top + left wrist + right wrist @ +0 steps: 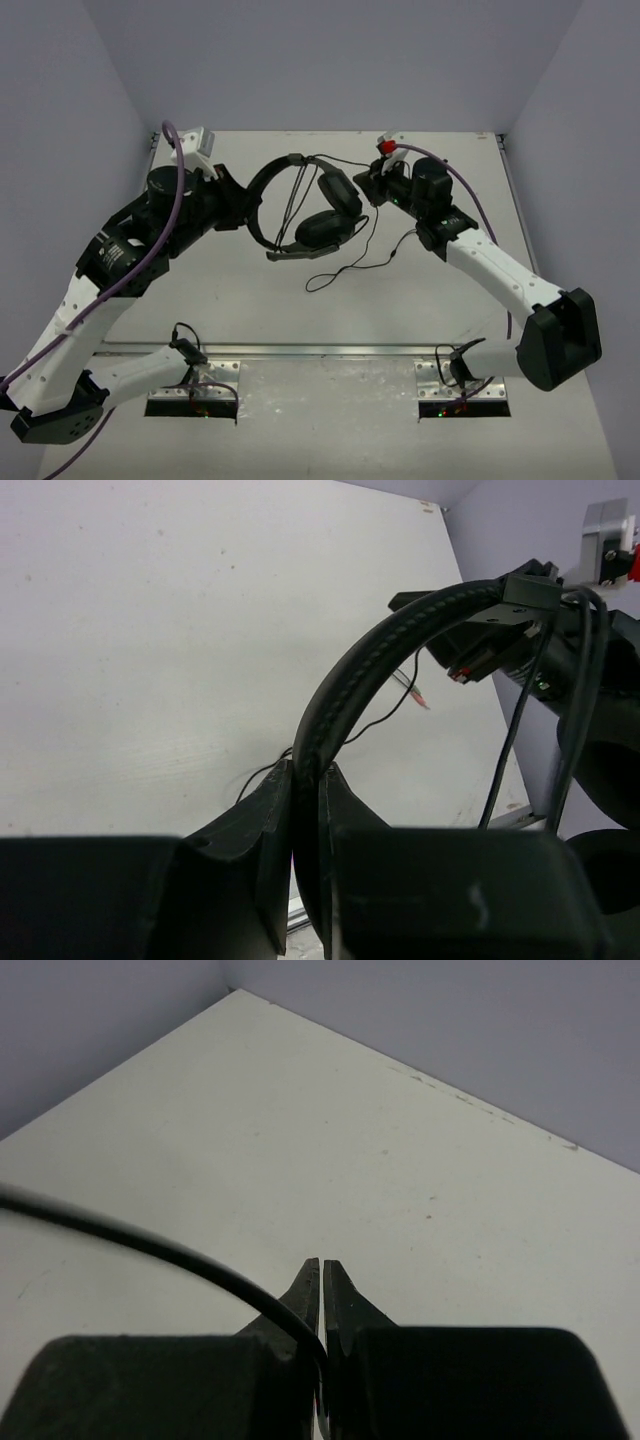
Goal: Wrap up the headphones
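Grips the headphones (322, 228) by the headband (385, 645) with the left pincer (310, 772), clamped across the padded arc, seemingly clear of the bench (250, 320); pinches the thin cord (352, 266) with the right pincer (322, 1295), pressed together just beside the ear cups (340, 192); sets the arc running from the left pincer across toward the right, cups at the right-hand end, slack trailing down toward the bases; favours the right arm, nearer the cups, for looping.

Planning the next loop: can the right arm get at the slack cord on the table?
Probably, but not freely: the slack cord lies on bare table near the right gripper, nothing between, yet its jaws are shut on another stretch of cord.
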Robot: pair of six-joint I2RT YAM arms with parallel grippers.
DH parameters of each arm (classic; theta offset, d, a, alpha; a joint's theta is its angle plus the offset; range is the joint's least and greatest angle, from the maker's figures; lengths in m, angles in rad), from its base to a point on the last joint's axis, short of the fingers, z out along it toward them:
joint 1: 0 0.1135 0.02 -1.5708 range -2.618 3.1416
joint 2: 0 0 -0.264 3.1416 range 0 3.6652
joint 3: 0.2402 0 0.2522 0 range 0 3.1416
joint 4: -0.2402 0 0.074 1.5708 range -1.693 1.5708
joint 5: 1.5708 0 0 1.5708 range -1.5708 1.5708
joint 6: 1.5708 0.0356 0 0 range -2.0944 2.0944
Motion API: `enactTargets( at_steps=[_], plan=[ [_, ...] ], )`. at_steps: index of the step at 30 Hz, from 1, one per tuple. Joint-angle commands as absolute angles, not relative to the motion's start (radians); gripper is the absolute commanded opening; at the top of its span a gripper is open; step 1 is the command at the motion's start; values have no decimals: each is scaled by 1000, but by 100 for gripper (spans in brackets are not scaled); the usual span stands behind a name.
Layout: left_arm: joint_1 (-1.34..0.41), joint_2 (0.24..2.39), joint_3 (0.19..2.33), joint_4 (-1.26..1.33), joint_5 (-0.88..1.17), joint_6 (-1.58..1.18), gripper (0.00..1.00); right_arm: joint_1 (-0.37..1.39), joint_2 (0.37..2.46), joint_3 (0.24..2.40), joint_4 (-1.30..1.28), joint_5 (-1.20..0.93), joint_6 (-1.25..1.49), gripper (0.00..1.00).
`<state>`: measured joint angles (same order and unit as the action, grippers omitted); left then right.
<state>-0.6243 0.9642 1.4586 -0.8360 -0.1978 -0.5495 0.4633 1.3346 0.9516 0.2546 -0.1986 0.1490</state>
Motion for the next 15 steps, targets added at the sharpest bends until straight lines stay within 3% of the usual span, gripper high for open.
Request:
enactTargets(
  at_steps=[1, 11, 15],
  plan=[
    [-632, 945, 1525, -770, -216, -555, 0, 391, 1321, 951, 239, -233, 178, 1],
    [-632, 986, 1634, -686, -144, -569, 0, 390, 1325, 907, 308, -443, 242, 1],
    [-634, 983, 1628, -628, -118, -591, 0, 391, 1342, 882, 400, -546, 350, 6]
  ],
)
